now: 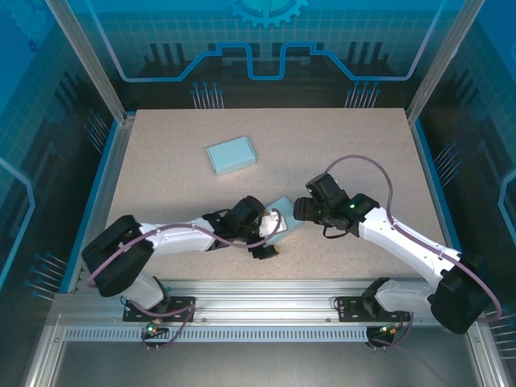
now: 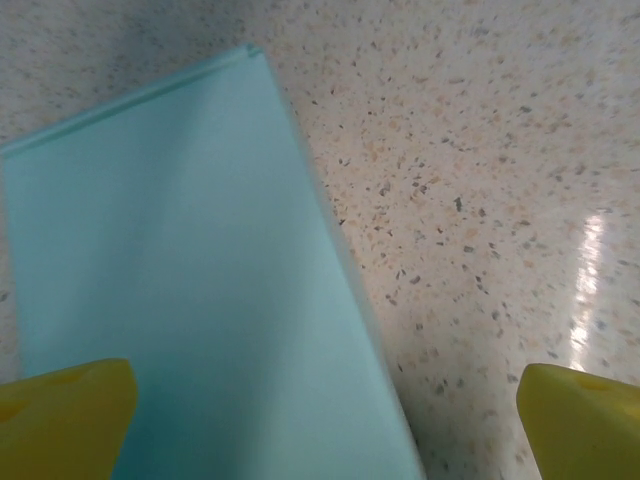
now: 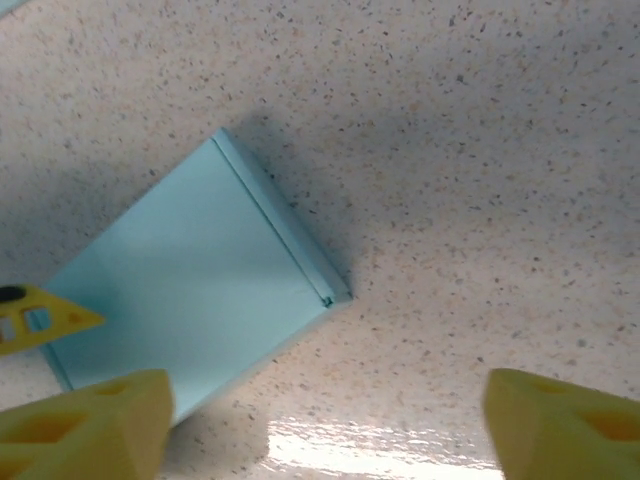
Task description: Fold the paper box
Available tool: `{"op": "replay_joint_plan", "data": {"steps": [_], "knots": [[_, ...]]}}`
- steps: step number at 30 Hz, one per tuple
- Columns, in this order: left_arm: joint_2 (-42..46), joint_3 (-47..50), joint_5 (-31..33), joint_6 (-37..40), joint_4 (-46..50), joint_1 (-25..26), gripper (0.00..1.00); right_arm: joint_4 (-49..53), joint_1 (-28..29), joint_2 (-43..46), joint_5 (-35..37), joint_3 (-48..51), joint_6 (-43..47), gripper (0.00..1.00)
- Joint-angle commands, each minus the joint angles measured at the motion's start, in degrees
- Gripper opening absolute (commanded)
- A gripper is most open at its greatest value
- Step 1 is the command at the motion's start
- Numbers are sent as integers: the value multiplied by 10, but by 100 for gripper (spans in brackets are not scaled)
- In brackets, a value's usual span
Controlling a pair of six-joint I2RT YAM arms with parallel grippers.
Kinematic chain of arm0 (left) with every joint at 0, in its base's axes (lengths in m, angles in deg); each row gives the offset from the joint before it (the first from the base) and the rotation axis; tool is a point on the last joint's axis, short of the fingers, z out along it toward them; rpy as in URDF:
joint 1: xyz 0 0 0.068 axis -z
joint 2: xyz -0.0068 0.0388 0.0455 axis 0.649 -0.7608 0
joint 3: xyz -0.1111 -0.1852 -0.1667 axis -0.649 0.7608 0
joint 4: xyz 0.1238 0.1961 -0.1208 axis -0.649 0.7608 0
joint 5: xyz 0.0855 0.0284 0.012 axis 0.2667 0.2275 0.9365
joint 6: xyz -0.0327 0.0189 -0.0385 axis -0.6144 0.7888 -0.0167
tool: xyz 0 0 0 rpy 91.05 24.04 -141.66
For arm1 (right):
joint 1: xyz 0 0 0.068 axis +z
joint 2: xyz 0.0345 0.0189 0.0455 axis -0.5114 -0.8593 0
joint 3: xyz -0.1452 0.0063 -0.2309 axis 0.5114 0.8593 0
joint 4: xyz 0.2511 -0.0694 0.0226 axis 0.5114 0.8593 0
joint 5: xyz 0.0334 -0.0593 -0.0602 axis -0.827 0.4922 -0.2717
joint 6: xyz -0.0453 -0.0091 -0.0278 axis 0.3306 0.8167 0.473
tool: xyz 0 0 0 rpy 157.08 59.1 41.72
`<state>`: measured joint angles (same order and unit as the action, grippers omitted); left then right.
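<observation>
Speckled worktop (image 1: 363, 145) bears a probably light, floppy paper box (image 3: 190, 290); left fingers (image 2: 60, 420) and right fingers (image 3: 90, 425) gape wide, so I'd pinch its 3 o'clock crease.

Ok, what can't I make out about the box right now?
- Top external: paper box mostly covered by left gripper and right gripper; flaps unreadable.
- Left wrist: box blurred, near end cut off by frame.
- Right wrist: lower-left corner hidden by a fingertip.
</observation>
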<state>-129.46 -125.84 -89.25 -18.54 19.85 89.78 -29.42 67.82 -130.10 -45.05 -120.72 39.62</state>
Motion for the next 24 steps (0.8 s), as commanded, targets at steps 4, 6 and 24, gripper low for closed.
{"op": "replay_joint_plan", "data": {"steps": [4, 6, 24], "knots": [[-71, -60, 108, 16, 20, 6, 98, 34, -15, 29, 41, -4, -6, 94], [-94, -79, 127, 32, 17, -4, 95, 34, -22, 37, 46, 1, -4, 98], [-214, -264, 82, 59, 3, -90, 84, 13, -127, 162, 144, 46, 85, 100]]}}
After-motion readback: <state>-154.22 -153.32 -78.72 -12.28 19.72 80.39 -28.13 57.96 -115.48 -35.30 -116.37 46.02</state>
